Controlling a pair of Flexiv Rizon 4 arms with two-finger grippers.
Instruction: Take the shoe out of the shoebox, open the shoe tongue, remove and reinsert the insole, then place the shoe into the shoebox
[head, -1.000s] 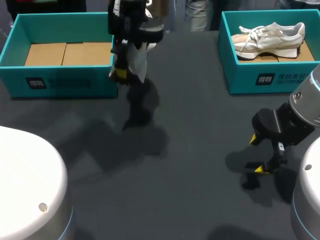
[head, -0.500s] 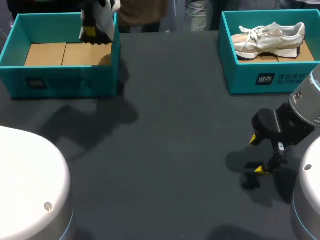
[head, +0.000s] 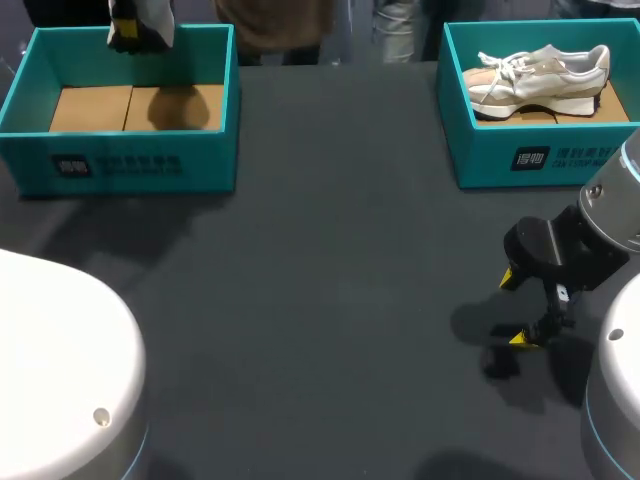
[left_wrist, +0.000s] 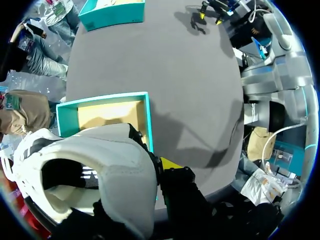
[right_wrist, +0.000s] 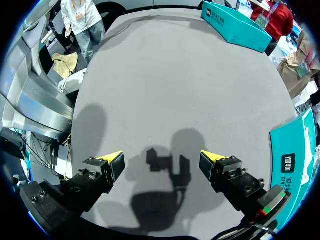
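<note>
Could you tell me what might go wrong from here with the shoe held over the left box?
1. The left tool holds the white shoe about over the far wall of the left shoebox; released there, it could catch the rim or drop behind.
2. The grip seems to be at the heel end only, so the shoe might tilt or slip.
3. The right tool hangs open far off and cannot steady it.

Shoe (head: 545, 72) in right shoebox (head: 500, 155), held shoe (left_wrist: 100, 170) above left shoebox (head: 130, 165)
</note>
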